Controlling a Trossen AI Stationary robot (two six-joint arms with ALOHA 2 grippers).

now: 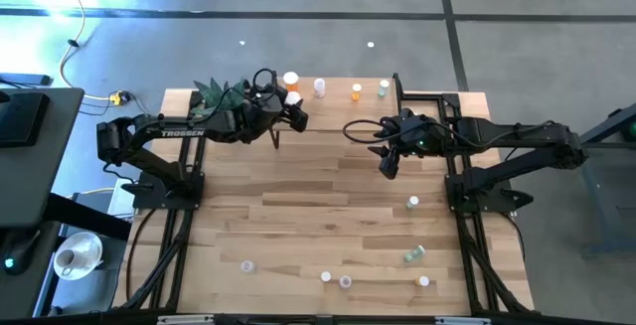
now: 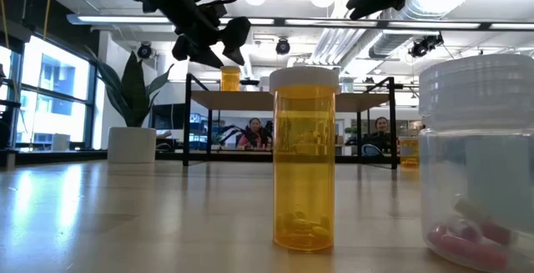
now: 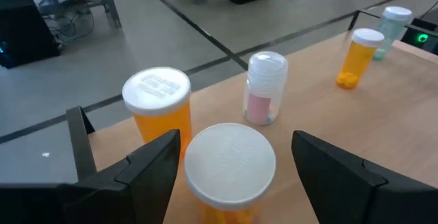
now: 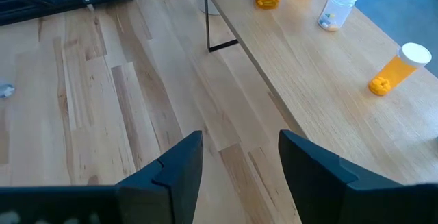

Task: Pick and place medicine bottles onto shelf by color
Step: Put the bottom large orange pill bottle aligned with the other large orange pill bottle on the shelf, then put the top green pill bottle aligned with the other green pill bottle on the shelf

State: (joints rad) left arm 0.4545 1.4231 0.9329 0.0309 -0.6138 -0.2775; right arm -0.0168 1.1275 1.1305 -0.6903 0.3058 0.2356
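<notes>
Straddling an orange bottle [image 3: 229, 172] on the shelf [image 3: 383, 125], the left gripper [image 3: 233, 166] has its fingers spread clear of the white cap. The bottle looks light, rigid and slick, best pinched low on its body. Farther off, the right gripper [image 4: 239, 159] hangs spread and empty over the table [image 4: 116, 87].

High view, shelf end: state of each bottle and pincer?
Left pincer: open, fingers either side of an orange bottle, upright on the shelf.
Second orange bottle: upright, capped.
Clear bottle: upright, pink contents.
Small orange bottle: upright.
Right pincer: open, empty, over the table.
</notes>
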